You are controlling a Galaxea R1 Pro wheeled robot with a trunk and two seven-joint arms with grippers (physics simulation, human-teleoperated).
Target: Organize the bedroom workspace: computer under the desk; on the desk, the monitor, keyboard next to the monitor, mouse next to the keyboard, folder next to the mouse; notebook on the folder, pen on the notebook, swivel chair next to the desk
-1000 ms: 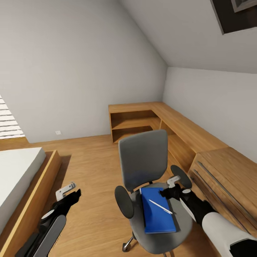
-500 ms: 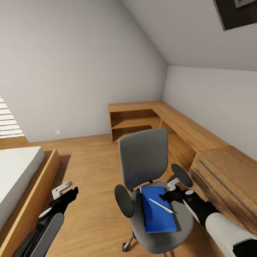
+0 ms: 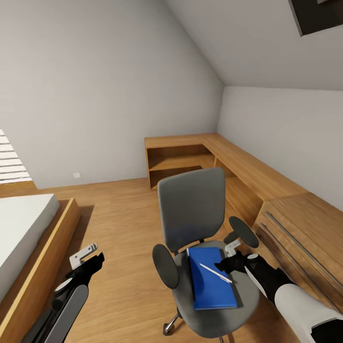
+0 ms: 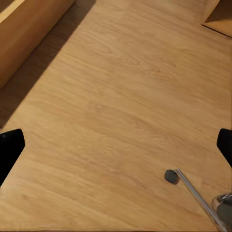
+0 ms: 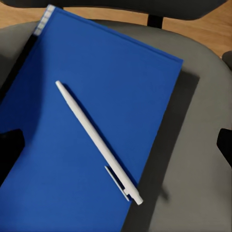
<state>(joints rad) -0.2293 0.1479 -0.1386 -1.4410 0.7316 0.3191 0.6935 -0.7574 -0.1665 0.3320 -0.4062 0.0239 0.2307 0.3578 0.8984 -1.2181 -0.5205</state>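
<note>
Right gripper point(image 3: 232, 255) has crept slightly toward the chair seat since a second ago; the camera tilted a little too. It hovers over the blue folder's point(image 3: 211, 281) 2 o'clock corner, fingers apart in the right wrist view. The folder lies flat on the swivel chair point(image 3: 192, 209) seat, white pen point(image 5: 98, 141) resting diagonally on top. Left gripper point(image 3: 85, 257) hangs over bare wood floor point(image 4: 116, 106) at the chair's 9 o'clock, apparently open; its fingertips sit at the frame edges. Wooden tabletop point(image 3: 247, 166) runs at 1 o'clock.
</note>
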